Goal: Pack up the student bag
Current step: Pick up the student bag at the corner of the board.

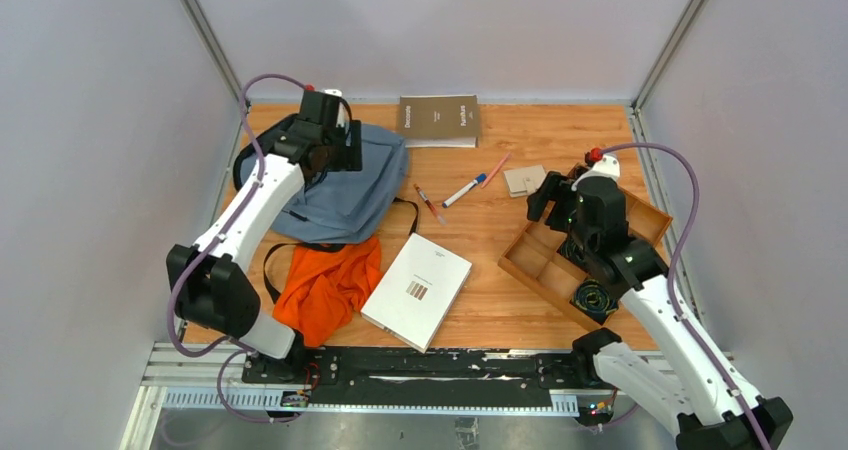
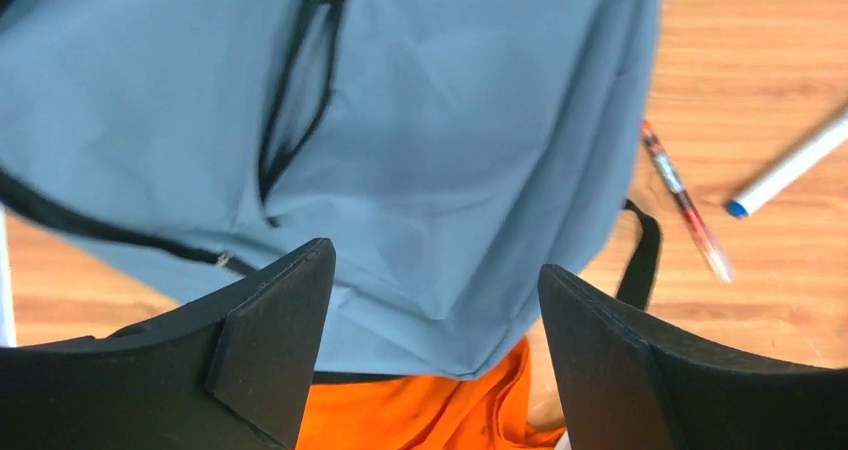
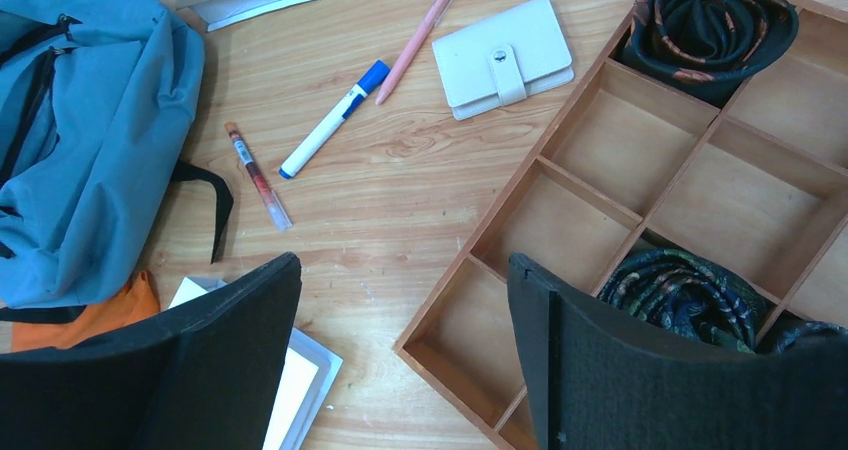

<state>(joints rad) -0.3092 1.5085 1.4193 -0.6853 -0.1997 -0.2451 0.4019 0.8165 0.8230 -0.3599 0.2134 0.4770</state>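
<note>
The bag [image 1: 345,195] is pictured lying flat at the far left of the counter [image 1: 490,245], its zip [image 2: 290,100] appearing to be parted only a little. The left pincer [image 2: 432,265] is held directly above the bag, released, with jaws spread wide and nothing gripped. An orange cloth [image 1: 325,285] is caught under the bag's near edge, and a black strap [image 2: 640,255] is looped out at the bag's right side.

A red pen [image 1: 428,205] is laid just right of the bag, with a marker [image 1: 465,190], a pink pen [image 1: 495,170] and a pale wallet [image 1: 523,180] farther right. A brown book [image 1: 438,120] is set off the bag's far right corner, and a white book [image 1: 417,290] nearer than the bag, beside the cloth. Well right of the bag, the right pincer [image 3: 402,265] is poised over a wooden tray [image 1: 540,260], likewise released and empty.

Packing is judged barely begun, since every loose item is seen outside the bag. The main risk is judged to be the soft fabric. If both layers are pinched together, the opening could be pulled closed instead of widened. The cloth could also be dragged along if the bag is lifted, and the red pen could be knocked aside by the strap.
</note>
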